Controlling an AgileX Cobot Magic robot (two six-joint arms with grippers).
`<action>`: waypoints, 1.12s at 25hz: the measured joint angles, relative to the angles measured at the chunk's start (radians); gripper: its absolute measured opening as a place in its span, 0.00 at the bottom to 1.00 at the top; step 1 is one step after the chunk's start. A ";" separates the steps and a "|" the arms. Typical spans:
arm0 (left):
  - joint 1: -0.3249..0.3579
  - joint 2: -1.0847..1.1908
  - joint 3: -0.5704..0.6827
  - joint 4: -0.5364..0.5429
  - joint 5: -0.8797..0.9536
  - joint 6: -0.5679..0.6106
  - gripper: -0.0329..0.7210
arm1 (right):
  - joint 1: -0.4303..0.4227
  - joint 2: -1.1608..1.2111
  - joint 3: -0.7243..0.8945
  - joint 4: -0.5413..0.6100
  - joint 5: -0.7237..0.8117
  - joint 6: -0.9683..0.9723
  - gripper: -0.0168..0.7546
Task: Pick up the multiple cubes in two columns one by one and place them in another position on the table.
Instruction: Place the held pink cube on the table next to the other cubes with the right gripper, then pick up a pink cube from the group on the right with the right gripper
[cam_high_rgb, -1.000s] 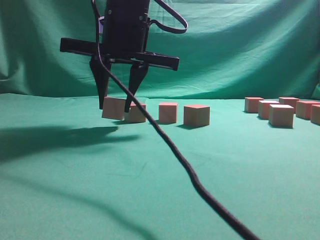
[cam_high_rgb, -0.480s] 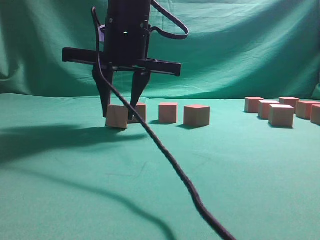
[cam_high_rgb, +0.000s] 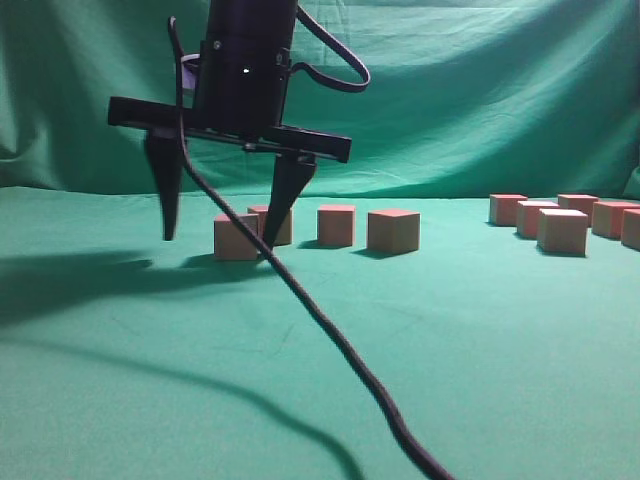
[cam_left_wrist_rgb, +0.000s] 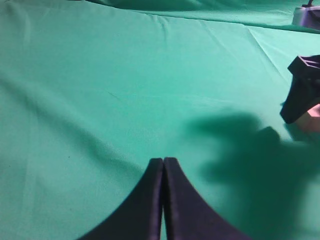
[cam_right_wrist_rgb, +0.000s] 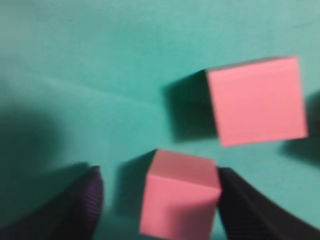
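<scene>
Overhead, the right claw (cam_high_rgb: 222, 238) hangs upright above the green tabletop (cam_high_rgb: 300, 380), fingers spread wide — one cube (cam_high_rgb: 236, 237) sits between them, untouched, on the cloth. A second cube (cam_right_wrist_rgb: 257, 100) lies just beyond, at about 1 o'clock in the right wrist view. The left claw (cam_left_wrist_rgb: 163, 162) is pressed together, empty, low over bare cloth — more cubes (cam_high_rgb: 562, 231) sit at far right.

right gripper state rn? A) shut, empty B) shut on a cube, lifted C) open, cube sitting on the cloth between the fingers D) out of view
C: the right gripper has its jaws spread wide, and the cube rests on the table between them; the right wrist view shows the same cube with cloth visible beside it on the left finger's side.
</scene>
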 joint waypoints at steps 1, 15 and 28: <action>0.000 0.000 0.000 0.000 0.000 0.000 0.04 | 0.000 0.000 0.000 0.015 0.005 -0.013 0.69; 0.000 0.000 0.000 0.000 0.000 0.000 0.04 | -0.012 -0.068 -0.189 -0.041 0.064 -0.074 0.80; 0.000 0.000 0.000 0.000 0.000 0.000 0.04 | -0.202 -0.507 0.022 -0.214 0.080 -0.186 0.74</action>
